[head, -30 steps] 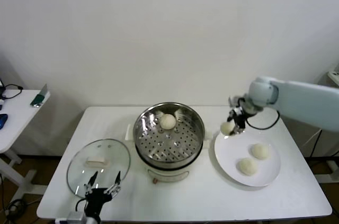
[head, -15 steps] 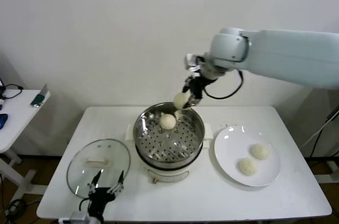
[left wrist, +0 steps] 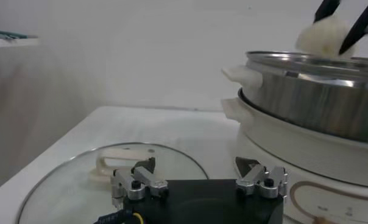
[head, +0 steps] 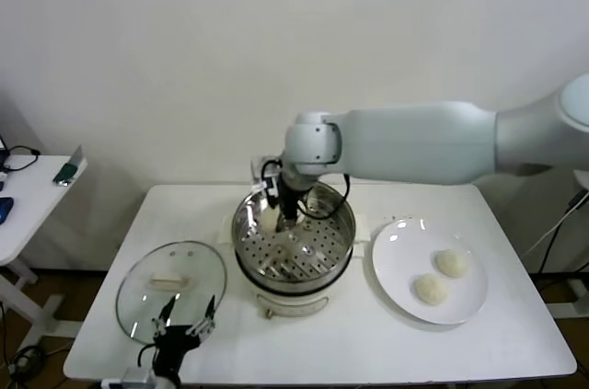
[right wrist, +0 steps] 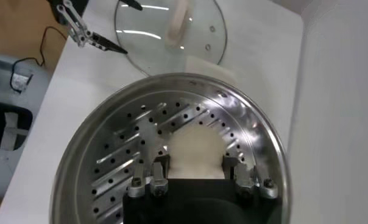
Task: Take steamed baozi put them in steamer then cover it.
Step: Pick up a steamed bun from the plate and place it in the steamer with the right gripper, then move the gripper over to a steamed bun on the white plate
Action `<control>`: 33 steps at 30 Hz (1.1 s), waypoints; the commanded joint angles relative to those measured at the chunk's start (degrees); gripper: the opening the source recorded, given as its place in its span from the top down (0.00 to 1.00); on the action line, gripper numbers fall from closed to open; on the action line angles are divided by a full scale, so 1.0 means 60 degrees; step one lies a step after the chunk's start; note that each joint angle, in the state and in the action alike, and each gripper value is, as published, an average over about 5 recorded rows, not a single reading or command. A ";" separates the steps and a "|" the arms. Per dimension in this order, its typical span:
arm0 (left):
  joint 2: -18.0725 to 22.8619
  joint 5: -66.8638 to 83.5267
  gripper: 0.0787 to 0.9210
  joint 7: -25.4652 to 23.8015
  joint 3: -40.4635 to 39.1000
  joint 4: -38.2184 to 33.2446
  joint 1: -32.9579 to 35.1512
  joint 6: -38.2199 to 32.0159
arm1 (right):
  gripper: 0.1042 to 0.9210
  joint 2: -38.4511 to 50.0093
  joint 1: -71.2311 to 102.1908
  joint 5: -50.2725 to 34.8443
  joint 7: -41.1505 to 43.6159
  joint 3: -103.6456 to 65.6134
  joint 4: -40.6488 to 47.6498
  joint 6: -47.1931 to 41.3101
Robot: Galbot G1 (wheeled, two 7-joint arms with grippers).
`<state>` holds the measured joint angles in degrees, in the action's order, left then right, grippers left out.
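The steamer [head: 324, 244] stands mid-table on its cream pot base. My right gripper [head: 275, 215] hangs low over the basket's far left part, shut on a cream-white baozi [head: 268, 221]. The right wrist view shows this baozi [right wrist: 195, 149] clamped between the fingers above the perforated bottom [right wrist: 120, 161]. Two more baozi [head: 451, 262] [head: 429, 289] lie on the white plate [head: 396, 265]. A fourth baozi is hidden. The glass cover [head: 171, 290] lies flat left of the steamer. My left gripper [head: 180, 330] is open and empty at the cover's near edge.
A small side table [head: 28, 191] with a phone stands far left. In the left wrist view the steamer wall [left wrist: 312, 109] rises beside the cover [left wrist: 80, 176]. Bare tabletop lies in front of the pot and plate.
My right arm has carried the baozi from beside the plate, across the steamer's far rim, and down into the basket's left part. The left gripper has stayed in place.
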<state>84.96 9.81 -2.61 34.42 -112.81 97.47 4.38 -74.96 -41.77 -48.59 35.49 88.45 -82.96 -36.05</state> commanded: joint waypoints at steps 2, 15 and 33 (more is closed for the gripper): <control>-0.0013 -0.0005 0.12 -0.0001 -0.0012 0.0013 -0.0011 -0.0007 | 0.41 -0.0636 0.1330 0.0580 -0.0658 -0.0105 0.0755 -0.0328; -0.0015 -0.0032 0.12 0.0002 -0.0057 -0.0028 -0.0008 -0.0001 | 0.20 -0.0661 0.1228 0.0535 -0.0574 -0.0167 0.0874 -0.0159; -0.0068 -0.0071 0.12 -0.0007 -0.0032 -0.0043 -0.0002 0.0063 | 0.12 0.5422 -0.3920 0.1587 0.3526 0.2968 -0.1560 0.2982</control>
<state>84.61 9.31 -2.62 34.25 -113.14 97.44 4.74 -57.99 -53.18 -41.67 47.49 96.96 -86.47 -25.02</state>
